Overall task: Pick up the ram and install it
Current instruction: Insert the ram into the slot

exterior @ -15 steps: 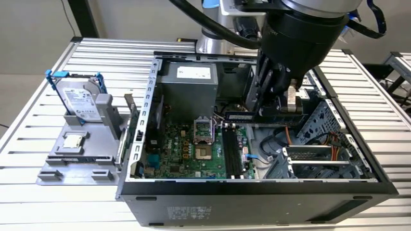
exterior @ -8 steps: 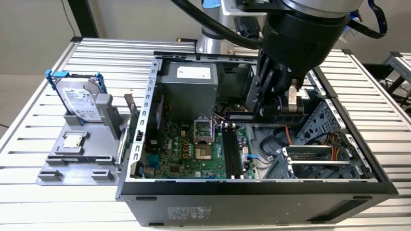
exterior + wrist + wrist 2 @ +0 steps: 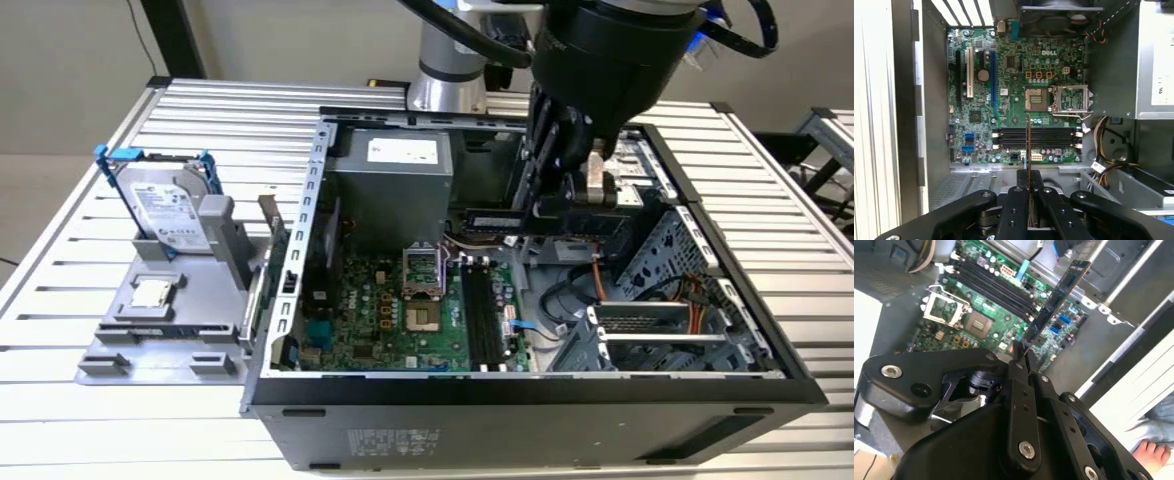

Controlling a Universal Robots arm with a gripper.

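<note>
Dark circuit-board stick, likely light and brittle: your gripper (image 3: 1019, 352) pinches the ram (image 3: 1056, 297) at one end. Squeeze its faces gently.

the exterior view looks down from high and fairly far over the open computer case (image 3: 534, 430) on the slatted desk (image 3: 787, 200). both wrist views sit just behind the gripper (image 3: 1027, 176) (close up), facing the motherboard (image 3: 1019, 100), the second seemingly tilted; all three share it.
</note>
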